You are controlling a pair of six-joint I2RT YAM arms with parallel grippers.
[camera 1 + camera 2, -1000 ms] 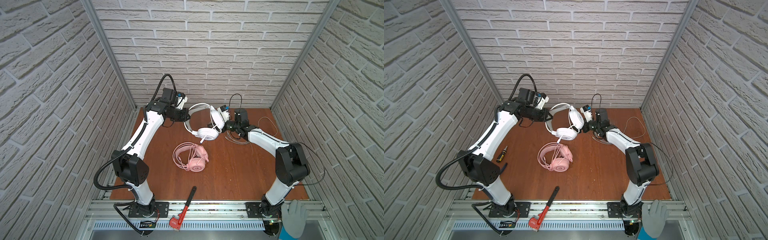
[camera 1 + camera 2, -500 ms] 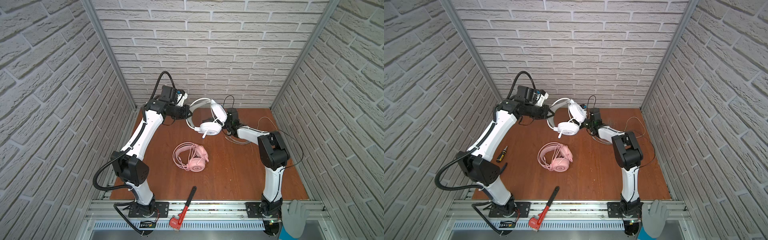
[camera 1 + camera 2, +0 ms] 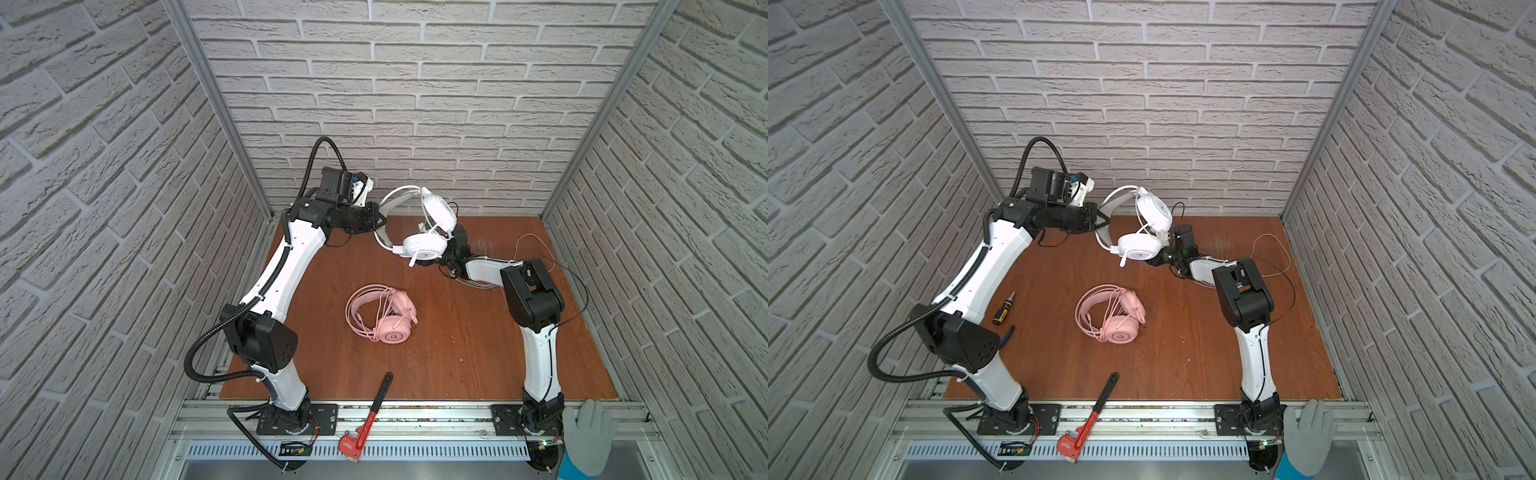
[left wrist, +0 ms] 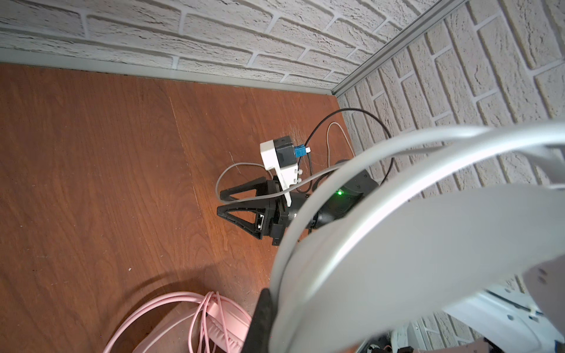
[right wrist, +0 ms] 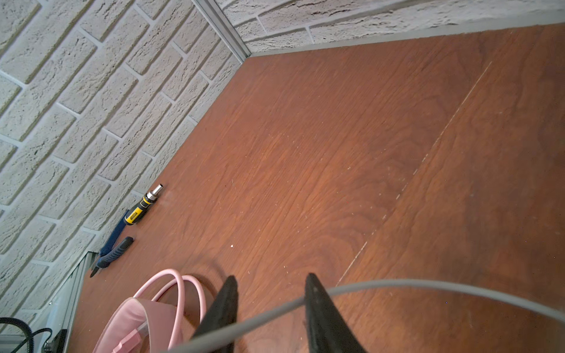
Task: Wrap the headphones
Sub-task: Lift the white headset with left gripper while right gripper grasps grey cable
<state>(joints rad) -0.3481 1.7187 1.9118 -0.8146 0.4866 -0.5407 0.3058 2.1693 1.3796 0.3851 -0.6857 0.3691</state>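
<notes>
Boxing in the scene on three sides, brick-patterned walls (image 3: pixel 415 104) rise straight from a reddish wooden surface (image 3: pixel 457 361), which ends at a metal rail (image 3: pixel 415 417) along the front. Most of the front half of the surface is bare, as is the strip along the right wall.

Both arms reach toward the back edge. The left gripper (image 3: pixel 380 218) is clamped on the headband of the white headset (image 3: pixel 424 245), which hangs above the surface close to the back wall. Its lower earcup overlaps the right wrist in both top views. The right gripper (image 4: pixel 220 201) sits low just beside it. Its jaws stand apart, and the headset's grey cable (image 5: pixel 397 284) runs across the gap between them (not pinched, as far as the wrist views show).

The pink headset (image 3: pixel 384 313) lies flat near the middle of the surface, its cable wound over the band. An empty glove (image 3: pixel 590 440) rests on the rail at the front right corner. A red-and-black pipe wrench (image 3: pixel 370 415) lies across the front edge with its head on the rail. A yellow-and-black screwdriver (image 3: pixel 1004 307) and blue-handled pliers (image 5: pixel 113 250) lie by the left wall.

Compared with a second ago, the right arm's elbow has folded in toward the back. The white headset is higher and nearer the wall. The pink headset and wrench have not moved.
</notes>
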